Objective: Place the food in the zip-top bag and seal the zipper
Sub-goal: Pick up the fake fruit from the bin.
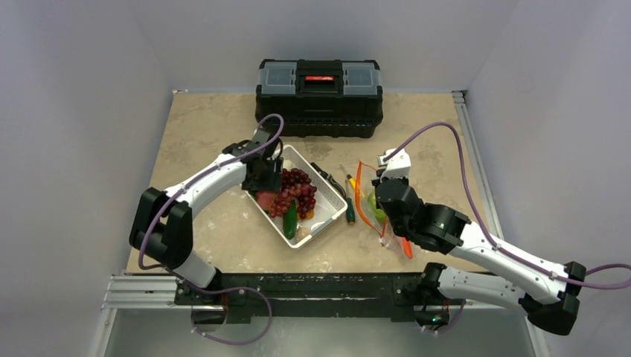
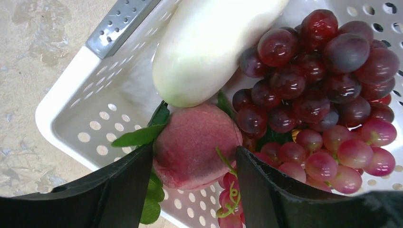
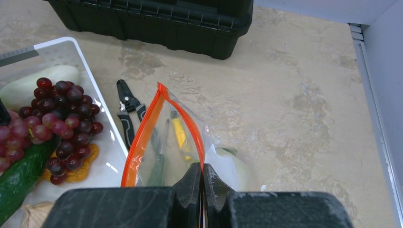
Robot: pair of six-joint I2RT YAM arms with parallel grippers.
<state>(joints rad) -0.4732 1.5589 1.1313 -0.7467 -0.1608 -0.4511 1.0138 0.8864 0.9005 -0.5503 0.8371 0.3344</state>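
"Black plastic toolbox (image 1: 318, 100) at the back. Any writing on it?"

"Only a red patch (image 1: 320, 77) on the lid, too small to read."

"Count the food, then."

"In the white slotted plastic basket (image 2: 95, 118): one bunch of dark red grapes (image 2: 313, 90), one white oblong piece (image 2: 209, 47), one pink round piece (image 2: 195, 140), one green cucumber (image 3: 23, 173), one orange chunk (image 3: 81, 166). One pale green cabbage (image 3: 233, 166) sits in the clear crinkly zip-top bag (image 3: 161, 142). One orange carrot (image 1: 406, 248) lies at the bag's near end; whether inside, I cannot tell."

"Tools?"

"One yellow-handled screwdriver (image 1: 350, 181), one green-handled screwdriver (image 1: 350, 211) and one pair of black wire strippers (image 3: 128, 107), all between basket and bag."

"And the claws?"

"The left gripper (image 2: 195, 156) is down in the basket, its fingers (image 2: 123, 190) open on both sides of the pink round piece — straddling it, beside the grapes and the white oblong. The right gripper (image 3: 202, 173) is pressed together on the thin orange-red zipper strip (image 3: 142, 137) at the bag's mouth — which gapes open."
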